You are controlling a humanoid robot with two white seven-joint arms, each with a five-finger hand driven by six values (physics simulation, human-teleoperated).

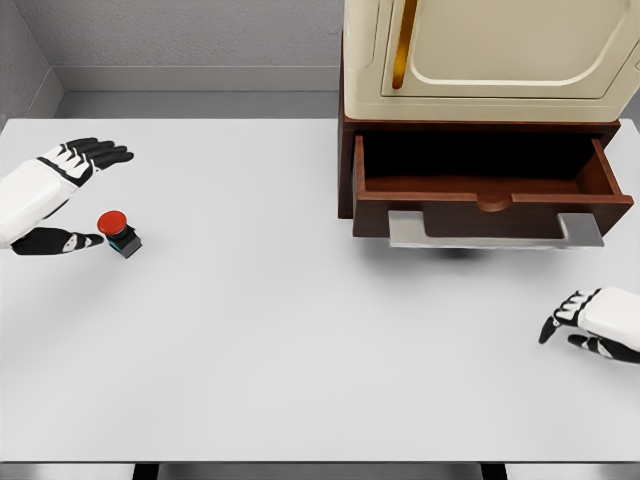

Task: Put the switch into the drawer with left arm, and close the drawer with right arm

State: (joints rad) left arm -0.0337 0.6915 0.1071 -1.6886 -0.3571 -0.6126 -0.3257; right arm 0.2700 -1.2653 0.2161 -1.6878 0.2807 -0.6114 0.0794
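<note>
left hand spread wide beside the red switch on the table; thumb nearly touches it. drawer open; right hand rests loosely curled, holding nothing.

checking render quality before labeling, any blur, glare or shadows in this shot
Head view: sharp throughout, no blur; flat, even light; a soft shadow under the open brown wooden drawer on the white table; the small red-capped switch casts almost none; drawer interior dark.

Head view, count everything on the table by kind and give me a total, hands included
Switch: 1
Cabinet with open drawer: 1
Hands: 2, left and right
Total: 4
</note>
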